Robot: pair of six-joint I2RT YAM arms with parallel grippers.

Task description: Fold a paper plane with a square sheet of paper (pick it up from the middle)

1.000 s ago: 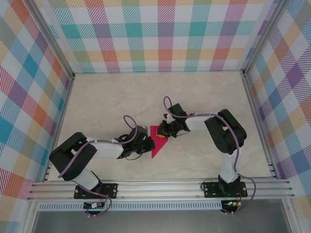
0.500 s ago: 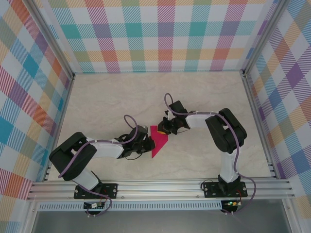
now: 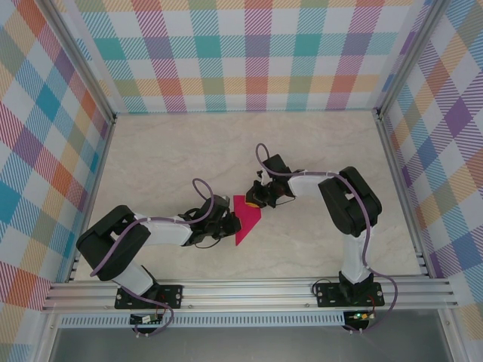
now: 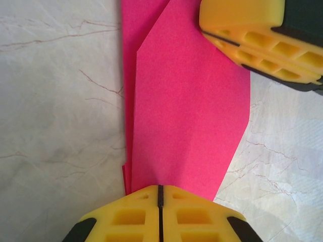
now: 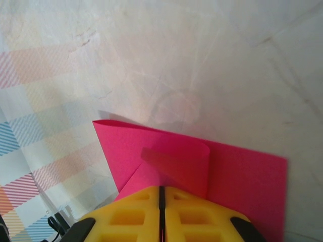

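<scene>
pink paper (image 3: 246, 220) folded, flat | left jaws together at its end | right jaws pressing along folded paper

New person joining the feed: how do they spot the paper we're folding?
On the pale marble table, find where the two arms meet near the middle. Between the left tool and right tool lies the folded paper, flat and pointed, the only magenta-pink thing there.
</scene>
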